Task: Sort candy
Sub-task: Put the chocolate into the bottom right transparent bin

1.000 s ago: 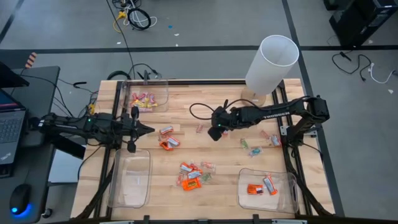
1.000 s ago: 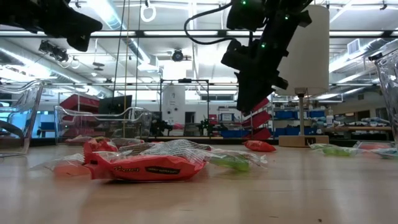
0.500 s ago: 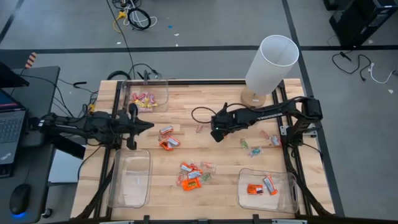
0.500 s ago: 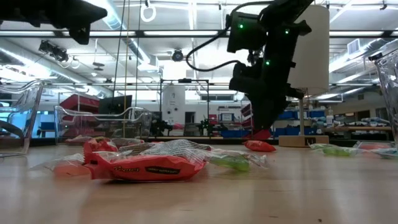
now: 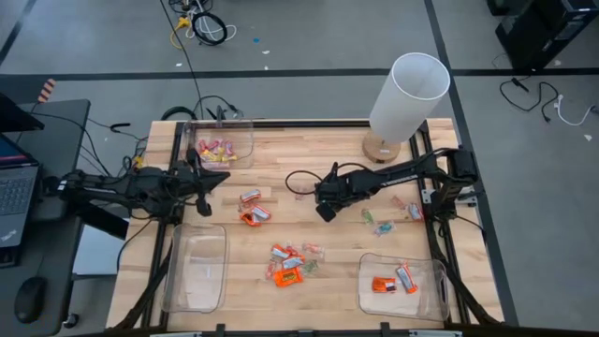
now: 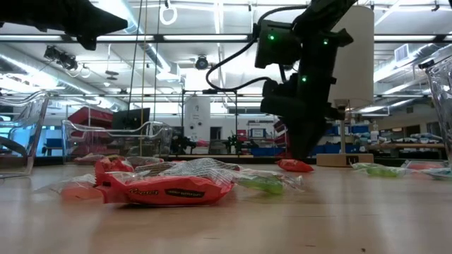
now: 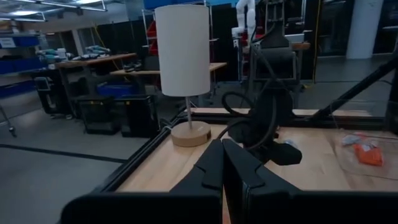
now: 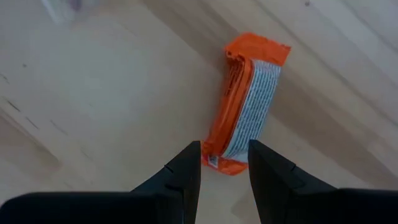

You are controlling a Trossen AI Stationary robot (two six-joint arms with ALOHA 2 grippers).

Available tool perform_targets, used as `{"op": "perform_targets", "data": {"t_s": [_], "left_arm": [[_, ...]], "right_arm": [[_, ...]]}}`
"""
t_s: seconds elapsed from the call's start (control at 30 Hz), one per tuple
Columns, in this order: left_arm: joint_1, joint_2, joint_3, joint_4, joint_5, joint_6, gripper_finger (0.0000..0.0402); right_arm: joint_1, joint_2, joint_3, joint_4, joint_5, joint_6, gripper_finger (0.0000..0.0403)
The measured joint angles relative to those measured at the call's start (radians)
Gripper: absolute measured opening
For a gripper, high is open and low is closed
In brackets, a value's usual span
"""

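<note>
An orange-wrapped candy lies flat on the wooden table near its middle, one end sitting in the gap between the spread fingers of the right gripper, which has not closed on it. More candy is scattered across the table: a pair toward the left arm, a cluster at the front, and a few pale green-and-red pieces toward the right arm's base. The clear bin at the back left holds pink and yellow sweets; the front right bin holds two orange ones; the front left bin shows nothing inside. A white cylindrical lamp stands at the back right. The left gripper, fingers pressed together and holding nothing, hovers over the table's left side. Compared with a second ago, the right arm has swung toward the table's middle and dropped low over the orange piece, while the left gripper has turned back toward the pink-sweet bin.
</note>
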Motion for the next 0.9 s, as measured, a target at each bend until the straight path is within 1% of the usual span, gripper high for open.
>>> {"op": "perform_targets", "data": {"t_s": [0.3, 0.6, 0.7, 0.9], "left_arm": [[0.000, 0.000, 0.000, -0.006, -0.009, 0.000, 0.0001], [0.001, 0.000, 0.000, -0.018, -0.036, 0.000, 0.0001], [0.002, 0.000, 0.000, -0.039, -0.036, -0.015, 0.0001], [0.001, 0.015, 0.000, -0.077, -0.036, -0.106, 0.0001]], "right_arm": [[-0.007, 0.060, 0.003, 0.050, -0.011, 0.023, 0.0119], [-0.007, 0.054, 0.001, 0.038, -0.011, 0.036, 0.0117], [-0.007, 0.054, 0.001, 0.030, -0.011, 0.018, 0.0108], [-0.002, 0.053, 0.001, 0.022, -0.010, -0.035, 0.0073]]}}
